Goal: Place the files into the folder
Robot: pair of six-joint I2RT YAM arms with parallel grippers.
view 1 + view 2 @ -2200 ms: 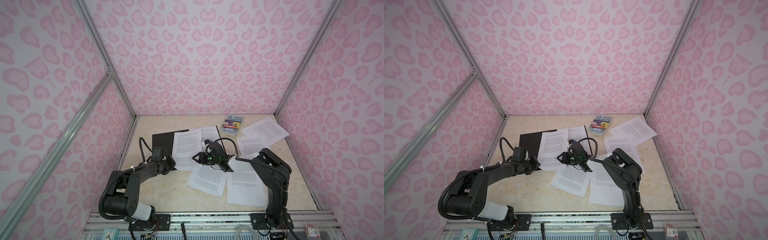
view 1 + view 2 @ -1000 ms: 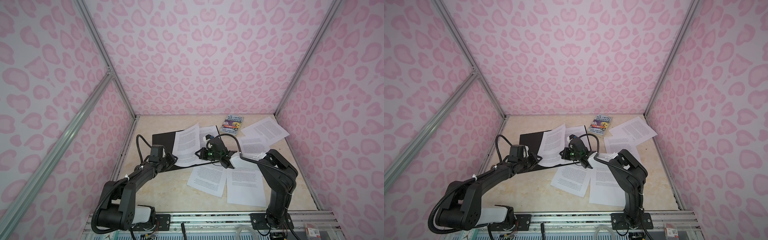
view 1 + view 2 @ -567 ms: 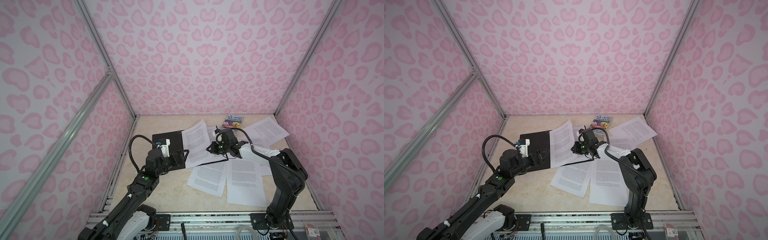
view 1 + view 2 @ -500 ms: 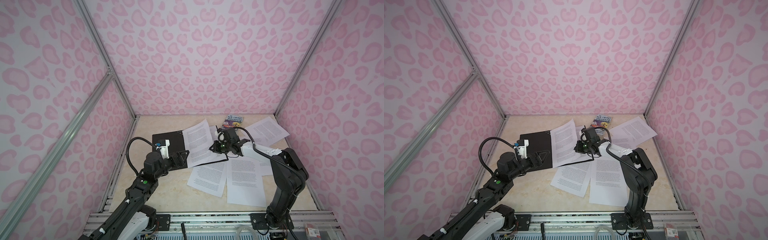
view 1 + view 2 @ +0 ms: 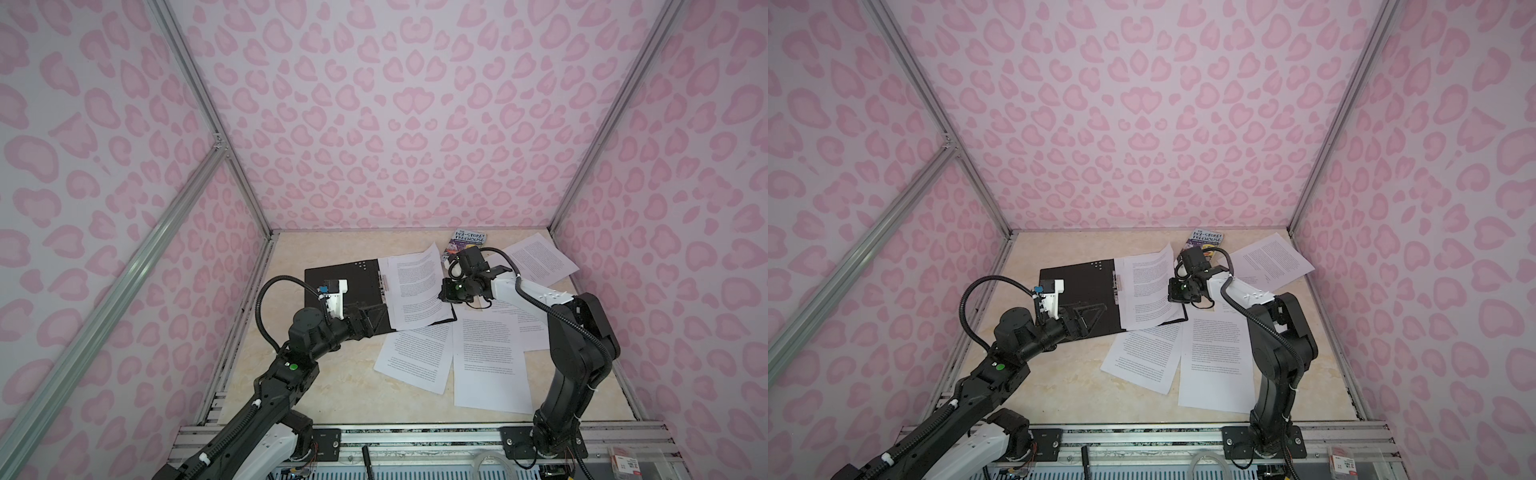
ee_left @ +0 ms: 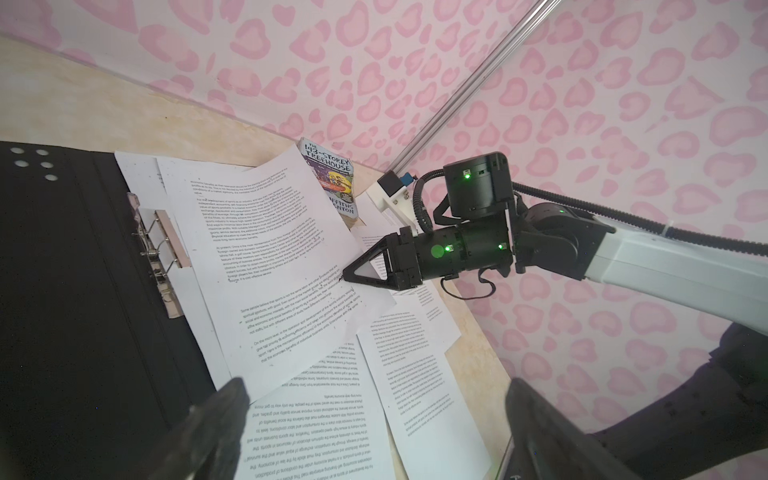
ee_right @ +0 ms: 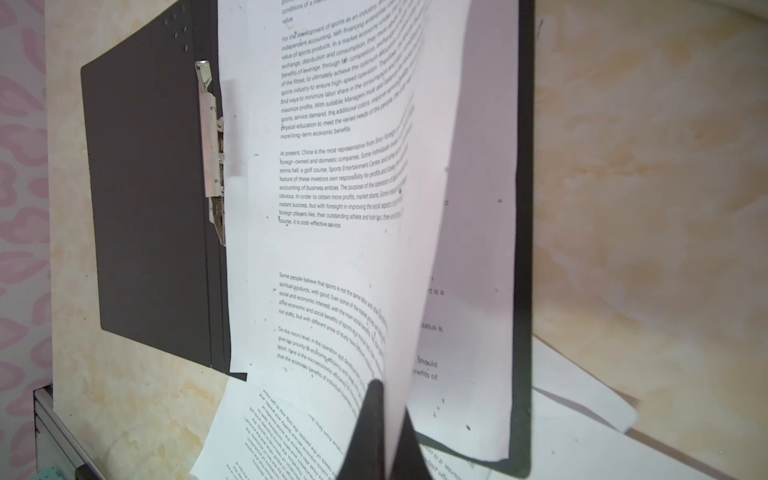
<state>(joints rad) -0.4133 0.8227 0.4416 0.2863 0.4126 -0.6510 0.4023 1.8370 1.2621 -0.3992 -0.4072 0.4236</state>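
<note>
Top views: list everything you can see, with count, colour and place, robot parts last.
folder: one, black inside, lying open, table's left-centre.
held sheet: one, white, lifted over the folder's right half.
sheet beneath: one, white, in the folder.
loose sheets: at least four, white, on the table right of and in front of the folder.
book: one, multicoloured, back of the table.
table: one, beige.
walls: pink-spotted, all around.
left tool: open, empty, by the folder's near edge.
right tool: shut on the held sheet.

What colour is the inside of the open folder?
Black; the folder shows best in the right wrist view.
</note>
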